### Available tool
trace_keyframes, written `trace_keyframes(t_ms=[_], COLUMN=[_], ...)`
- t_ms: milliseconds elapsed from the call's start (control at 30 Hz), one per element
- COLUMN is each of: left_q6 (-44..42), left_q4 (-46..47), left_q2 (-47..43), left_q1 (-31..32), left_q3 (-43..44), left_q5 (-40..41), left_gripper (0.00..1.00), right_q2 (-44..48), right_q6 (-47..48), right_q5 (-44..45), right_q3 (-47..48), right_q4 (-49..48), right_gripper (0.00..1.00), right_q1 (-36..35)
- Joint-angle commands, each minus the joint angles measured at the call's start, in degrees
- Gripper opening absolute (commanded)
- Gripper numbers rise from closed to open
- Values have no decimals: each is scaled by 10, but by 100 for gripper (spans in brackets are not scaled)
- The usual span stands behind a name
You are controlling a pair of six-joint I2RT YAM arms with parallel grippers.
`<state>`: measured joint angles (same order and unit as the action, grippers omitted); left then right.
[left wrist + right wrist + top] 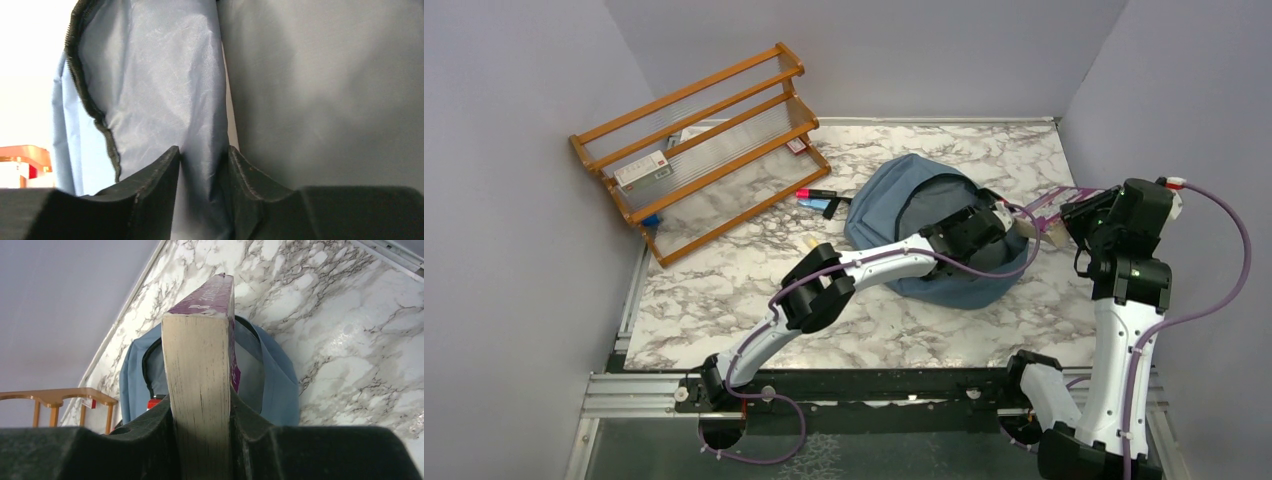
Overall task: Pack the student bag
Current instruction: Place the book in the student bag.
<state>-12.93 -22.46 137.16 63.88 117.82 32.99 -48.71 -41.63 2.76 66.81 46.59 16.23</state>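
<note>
The student bag (894, 195), dusty blue with a black zipper, lies on the marble table with its mouth facing right. My left gripper (989, 222) reaches into that mouth. In the left wrist view a fold of the bag's pale lining (160, 75) runs between the fingers of the left gripper (202, 150), which are closing on it. My right gripper (1064, 225) hovers just right of the bag, shut on a thick purple-covered book (200, 365). The book's page edge faces the right wrist camera and it points toward the bag (280, 385).
A wooden tiered shelf (699, 150) leans at the back left with a white-and-red box (641, 168) on it. A red and a blue marker (816, 197) lie on the table left of the bag. Grey walls close the left, back and right sides.
</note>
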Motion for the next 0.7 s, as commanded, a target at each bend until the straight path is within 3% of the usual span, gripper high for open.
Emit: trace_keyframes(t_ms=[0, 167, 267, 667], left_q6=[-23, -12, 11, 101], left_q4=[-6, -6, -7, -7], left_q2=[-5, -29, -51, -137], left_q1=[4, -2, -13, -87], left_q3=[19, 16, 10, -15], left_q5=[40, 42, 29, -97], left_gripper=[34, 10, 0, 0], right_q2=[19, 23, 20, 21], right_q6=[2, 2, 8, 27], right_q5=[5, 5, 7, -86], right_q3=[11, 10, 20, 19], right_q4=[-42, -46, -45, -58], right_gripper=[1, 1, 1, 1], right_q1=[-5, -5, -5, -5])
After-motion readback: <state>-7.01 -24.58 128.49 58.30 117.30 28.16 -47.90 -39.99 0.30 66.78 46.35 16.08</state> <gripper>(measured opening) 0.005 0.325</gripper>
